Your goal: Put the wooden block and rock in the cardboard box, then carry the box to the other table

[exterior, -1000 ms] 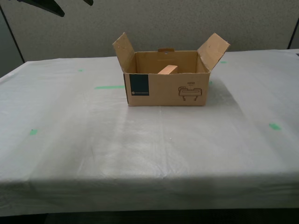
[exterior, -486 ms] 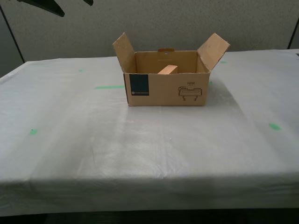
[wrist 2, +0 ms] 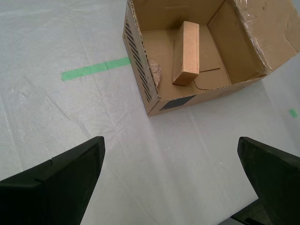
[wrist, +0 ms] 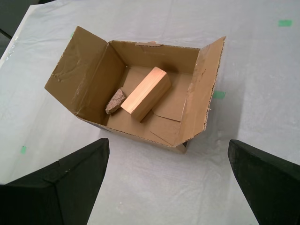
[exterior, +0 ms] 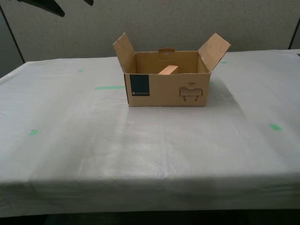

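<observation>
Both my first pincer and my second pincer hang released above the tabletop, each facing the cardboard box holding the wooden block and rock.

The cardboard box stands upright on the white-clothed table, both side flaps raised and splayed outward. The wooden block shows above the box's front wall, inside it. A green tape strip lies just beside the box's blue-labelled end.

Grey speckled wall behind — perhaps a partition panel.
</observation>
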Motion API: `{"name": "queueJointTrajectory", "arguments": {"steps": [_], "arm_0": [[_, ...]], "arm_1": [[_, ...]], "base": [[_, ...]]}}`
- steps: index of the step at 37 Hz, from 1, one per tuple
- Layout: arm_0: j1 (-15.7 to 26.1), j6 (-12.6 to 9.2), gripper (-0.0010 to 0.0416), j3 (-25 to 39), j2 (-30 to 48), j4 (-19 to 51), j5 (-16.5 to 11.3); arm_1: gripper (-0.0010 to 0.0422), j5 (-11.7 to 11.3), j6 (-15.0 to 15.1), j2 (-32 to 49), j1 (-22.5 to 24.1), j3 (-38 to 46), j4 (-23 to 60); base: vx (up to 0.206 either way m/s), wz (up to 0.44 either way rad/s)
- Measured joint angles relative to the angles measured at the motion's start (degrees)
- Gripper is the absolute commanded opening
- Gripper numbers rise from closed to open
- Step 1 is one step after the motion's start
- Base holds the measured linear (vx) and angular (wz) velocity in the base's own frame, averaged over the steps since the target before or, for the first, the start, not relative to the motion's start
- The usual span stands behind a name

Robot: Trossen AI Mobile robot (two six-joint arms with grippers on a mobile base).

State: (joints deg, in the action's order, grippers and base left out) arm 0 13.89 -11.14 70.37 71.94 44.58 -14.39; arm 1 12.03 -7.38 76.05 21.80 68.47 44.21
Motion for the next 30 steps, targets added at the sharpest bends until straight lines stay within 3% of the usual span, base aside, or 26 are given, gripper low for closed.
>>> {"name": "queueJointTrajectory", "arguments": {"steps": [30], "arm_0": [[0.0,0.0,0.0353,0.0,0.0,0.0,0.0]], "arm_1": [[0.0387,0.0,0.0,0.0,0.0,0.0,0.0]], "base": [[0.000,0.000]]}}
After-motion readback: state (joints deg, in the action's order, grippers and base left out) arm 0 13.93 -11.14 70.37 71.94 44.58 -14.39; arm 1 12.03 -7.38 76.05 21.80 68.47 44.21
